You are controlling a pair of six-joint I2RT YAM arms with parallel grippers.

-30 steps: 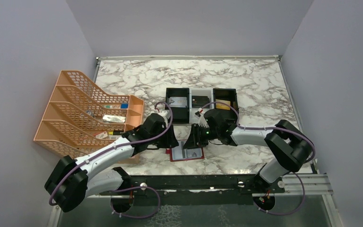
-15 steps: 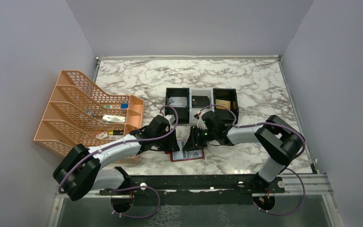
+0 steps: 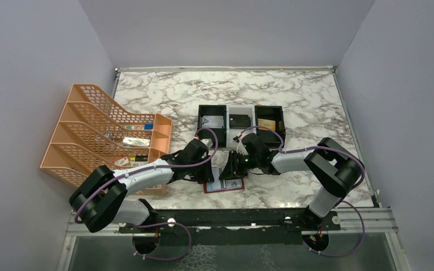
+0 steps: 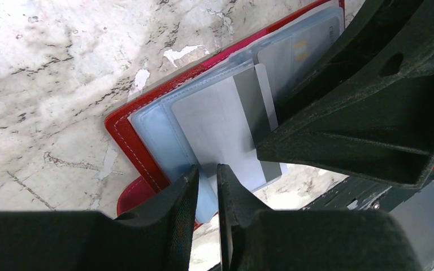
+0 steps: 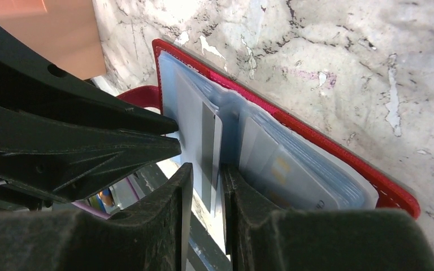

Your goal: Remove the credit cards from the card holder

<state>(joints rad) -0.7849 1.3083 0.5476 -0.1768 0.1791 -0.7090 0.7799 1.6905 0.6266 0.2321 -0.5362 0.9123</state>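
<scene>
- The holder lies open on the worktop, between your two arms.
- Your left fingers are clenched to a slit on the pale sleeve at the holder's near left corner, apparently pinning it.
- Your right fingers are still part open around the near end of a silvery card with a grey stripe.
- The key relation: the card's long axis runs parallel to the holder's fold. Its striped edge sticks out of the left sleeve toward that fold, so the right arm has the pull.
- I'd draw it clear of the sleeve while the left holds the holder flat.
- More cards sit in the holder's right panel.
- Beyond the holder, the tray holds a silvery, a black and a gold card, one to each compartment.
</scene>
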